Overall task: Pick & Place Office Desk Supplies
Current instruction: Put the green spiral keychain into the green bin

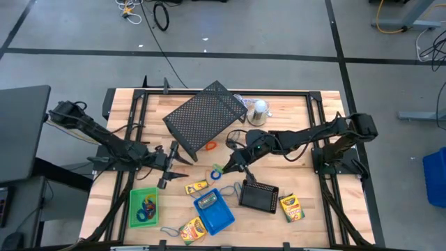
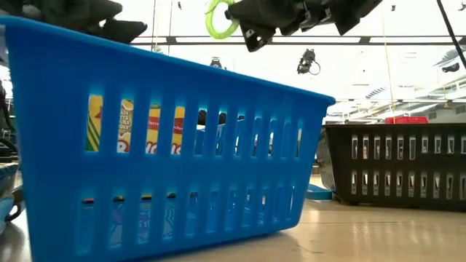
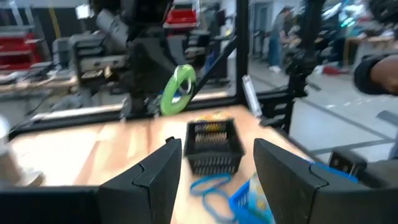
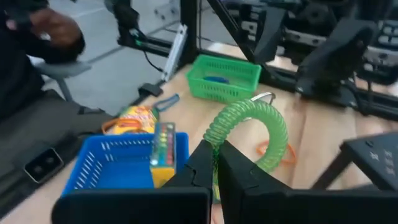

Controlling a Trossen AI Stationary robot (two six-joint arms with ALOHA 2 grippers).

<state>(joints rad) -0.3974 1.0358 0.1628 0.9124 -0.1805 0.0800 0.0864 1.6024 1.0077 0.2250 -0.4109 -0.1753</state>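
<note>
Right gripper [image 1: 224, 169] is closed tight on a green coiled loop [image 4: 255, 134], which hangs in the air between its fingers. Just below it and to the near side stands the blue tray [image 1: 214, 210] with a crayon box [image 4: 163, 149] inside. A second crayon box [image 1: 196, 187] lies on the table just beside the gripper. The black-mesh tray [image 1: 259, 196] sits near on its other side. An orange loop [image 1: 210, 146] lies a little further, by the large black mesh rack [image 1: 205, 117]. Further away, the left gripper [image 1: 164, 166] hovers with its fingers apart, holding nothing. The green tray [image 1: 143, 206] lies to the near side of it.
</note>
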